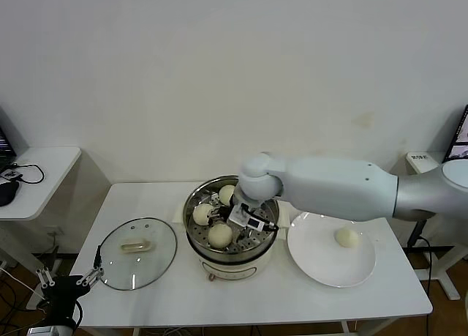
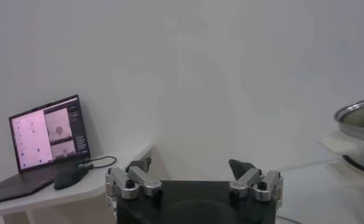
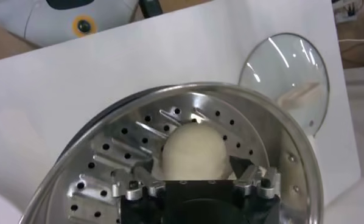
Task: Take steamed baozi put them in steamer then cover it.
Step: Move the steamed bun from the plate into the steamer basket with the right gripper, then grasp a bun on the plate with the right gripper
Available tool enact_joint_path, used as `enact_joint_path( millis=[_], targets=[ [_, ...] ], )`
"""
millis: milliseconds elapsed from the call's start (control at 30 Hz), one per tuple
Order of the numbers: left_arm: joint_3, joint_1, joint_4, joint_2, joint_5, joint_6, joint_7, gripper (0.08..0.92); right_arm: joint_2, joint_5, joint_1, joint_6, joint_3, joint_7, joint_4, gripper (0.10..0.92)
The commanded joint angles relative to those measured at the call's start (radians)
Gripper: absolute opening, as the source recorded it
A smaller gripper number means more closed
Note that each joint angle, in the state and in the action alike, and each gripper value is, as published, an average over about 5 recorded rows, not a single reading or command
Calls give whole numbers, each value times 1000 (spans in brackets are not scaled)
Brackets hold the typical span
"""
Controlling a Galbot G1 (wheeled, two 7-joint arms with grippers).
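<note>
The steamer [image 1: 196, 237] stands mid-table with three steamed baozi on its tray [image 1: 202, 214] [image 1: 227, 194] [image 1: 220, 235]. My right gripper [image 1: 223, 225] reaches down into it. In the right wrist view the gripper [image 3: 191, 165] is open, with one baozi [image 3: 192, 143] resting on the perforated tray [image 3: 109, 152] between the fingers. A fourth baozi [image 1: 346, 238] lies on the white plate [image 1: 322, 270]. The cover [image 1: 137, 252] lies flat on the table left of the steamer and also shows in the right wrist view [image 3: 285, 73]. My left gripper [image 1: 69, 281] [image 2: 190, 165] is open and empty, held up at the table's front left corner.
A side table [image 1: 36, 175] stands at far left with a laptop [image 2: 45, 131] and a mouse [image 2: 69, 176]. The steamer's rim [image 2: 358, 115] shows at the edge of the left wrist view. The right arm [image 1: 344, 189] spans over the table behind the plate.
</note>
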Motion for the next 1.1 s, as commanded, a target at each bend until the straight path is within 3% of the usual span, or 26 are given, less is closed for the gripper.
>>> enact_joint_path(
  millis=[33,233,400,733,1100],
  targets=[
    [0,-4,2,6,-2,1,1,823,-151,51,60,-73,86,-45,39,823],
    [4,-18,10,27,-6,2,1,823,-321,200,104,-247,145,-83,54,823],
    [8,-20,11,50,-10,3,2,823,-493,214,98,-318,168,-111,61,823],
    [44,-48,27,77,-15,4,2,823,-716,-5,-242,-317,377,-115,8,823],
    [48,-45,28,90,-7,14,2,823,-671,-191,-758,-291,824,-103,-178,823]
  ],
)
